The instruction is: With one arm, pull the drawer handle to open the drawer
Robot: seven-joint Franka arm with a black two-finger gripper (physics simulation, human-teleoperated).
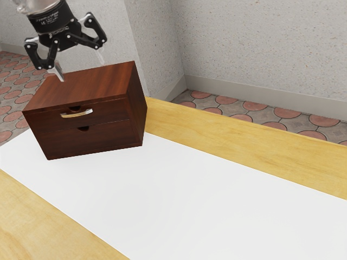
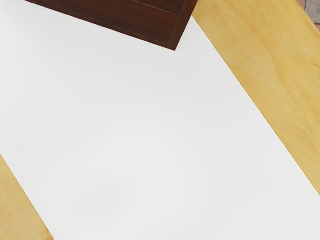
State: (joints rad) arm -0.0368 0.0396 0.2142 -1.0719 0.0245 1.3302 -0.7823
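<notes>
The gripper (image 1: 78, 64) hung high over the mat in front of the cabinet, fingers apart and holding nothing. The cabinet stood on the white mat (image 1: 179, 189). The handle (image 1: 76, 113) sat on the upper drawer (image 1: 108, 110), which was flush with the front.

The white mat (image 1: 179, 200) lay bare in front of the cabinet (image 1: 108, 81), leaving open room before both drawer fronts and the pale handle (image 1: 76, 113). The bare mat lay beneath the spread-fingered gripper (image 1: 79, 66), leaving the straight way down open. The wall (image 1: 152, 38) stood close behind the cabinet.
</notes>
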